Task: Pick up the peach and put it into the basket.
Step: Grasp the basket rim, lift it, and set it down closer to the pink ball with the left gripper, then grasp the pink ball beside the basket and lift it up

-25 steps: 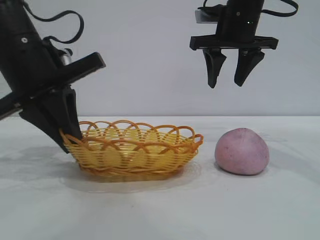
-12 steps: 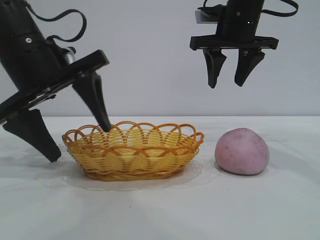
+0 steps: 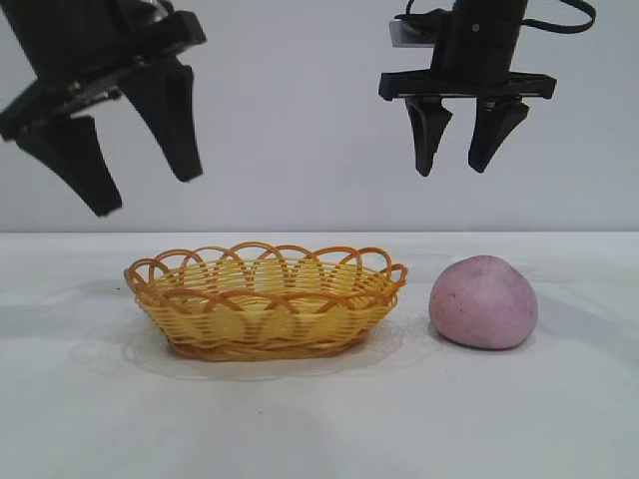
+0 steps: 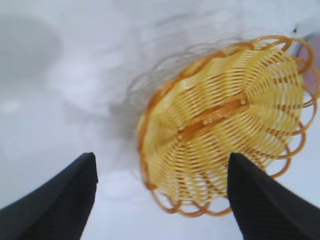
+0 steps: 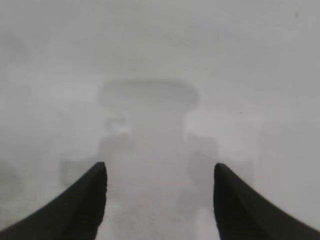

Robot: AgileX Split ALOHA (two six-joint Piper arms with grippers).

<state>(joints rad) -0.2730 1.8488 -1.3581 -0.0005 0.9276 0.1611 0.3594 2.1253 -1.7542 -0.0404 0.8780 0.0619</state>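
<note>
The dusty pink peach (image 3: pixel 483 301) rests on the white table, just right of the basket (image 3: pixel 266 298), a shallow yellow wicker oval with an orange looped rim. The basket holds nothing. My left gripper (image 3: pixel 145 195) hangs open high above the basket's left end, tilted, with nothing between its fingers; in its wrist view (image 4: pixel 161 172) the basket (image 4: pixel 225 125) lies below. My right gripper (image 3: pixel 455 170) hangs open well above the table, slightly left of the peach, empty. Its wrist view (image 5: pixel 160 175) shows only bare table and its own shadow.
The white table (image 3: pixel 319 419) runs across the whole exterior view against a plain grey wall. A sliver of the peach (image 4: pixel 314 65) shows past the basket's far rim in the left wrist view.
My left gripper let go of the basket's left rim, opened wide and rose well above it. The basket settled flat. The right gripper and the peach stayed still.
</note>
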